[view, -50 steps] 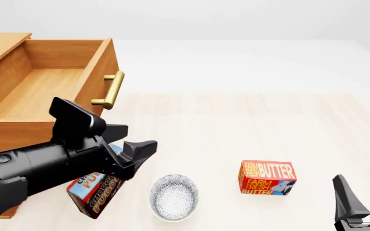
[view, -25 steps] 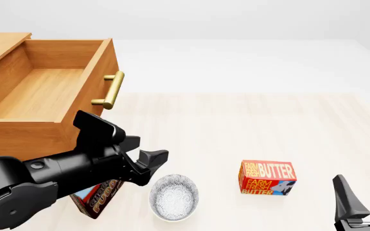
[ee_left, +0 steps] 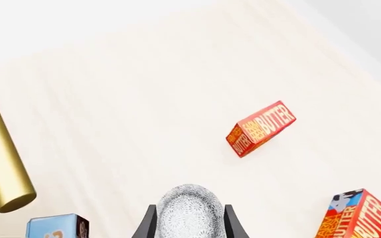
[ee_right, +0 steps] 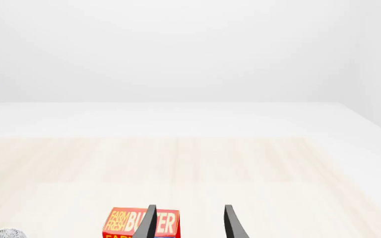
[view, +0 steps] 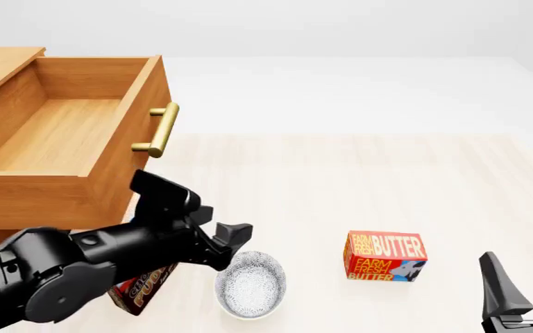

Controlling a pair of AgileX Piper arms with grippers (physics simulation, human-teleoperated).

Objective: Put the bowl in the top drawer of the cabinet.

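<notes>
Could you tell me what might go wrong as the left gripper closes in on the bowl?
1. The open left gripper sits at the bowl's far-left rim; a grasp on that thin rim could slip or tip it.
2. The pudding box lies right under the left arm and may get knocked.
3. Lifting toward the open top drawer, the bowl could clip its front panel or brass handle.

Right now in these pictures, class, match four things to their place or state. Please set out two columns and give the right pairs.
Things:
1. bowl
2. top drawer
3. butter box
4. right claw

Places or states:
A. pulled out, nothing visible inside
B. open, idle at the table's near right edge
C. between the left claw's fingers, on the table
D. alone on the table, right of the bowl

Pairs: 1-C, 2-A, 3-D, 4-B
</notes>
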